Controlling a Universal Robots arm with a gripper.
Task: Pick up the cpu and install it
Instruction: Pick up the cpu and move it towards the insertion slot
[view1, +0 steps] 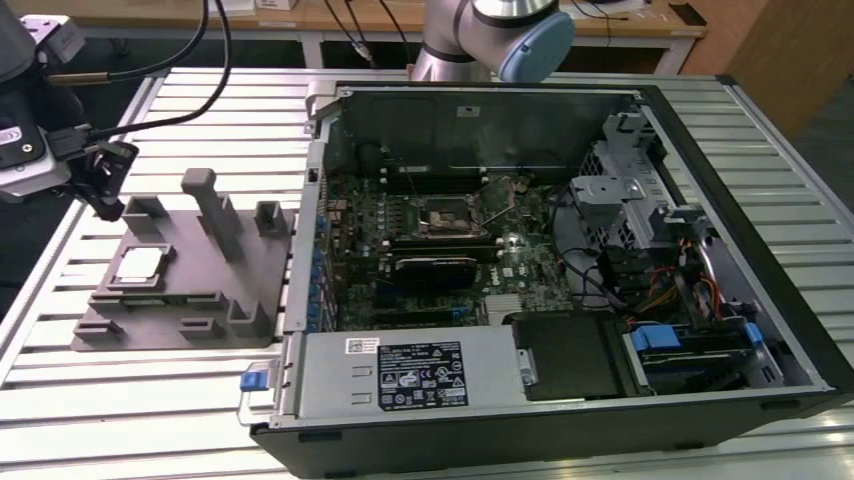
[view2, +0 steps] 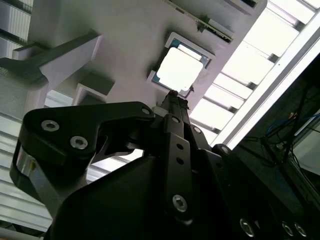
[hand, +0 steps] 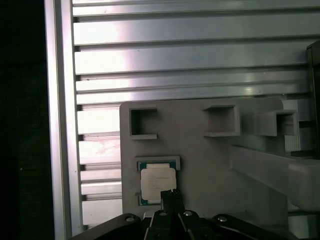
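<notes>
The cpu (view1: 140, 265) lies flat in a shallow pocket of a grey holder block (view1: 200, 290) on the slatted table, at the exterior view's left. Its pale metal top shines in both wrist views (view2: 180, 68) (hand: 158, 183). My gripper (view1: 107, 208) hangs just above and behind the holder, apart from the chip, its dark fingertips (view2: 175, 96) (hand: 169, 194) drawn together into one narrow tip pointing at the chip's edge, with nothing held. The square socket (view1: 447, 215) sits on the motherboard inside the open computer case (view1: 747, 180).
The grey holder has upright posts (view1: 220, 210) and several empty pockets (hand: 142, 122) close to the chip. The case wall (view1: 310, 200) rises right beside the holder. Cables, a drive cage (view1: 627, 190) and a power supply (view1: 400, 370) crowd the case.
</notes>
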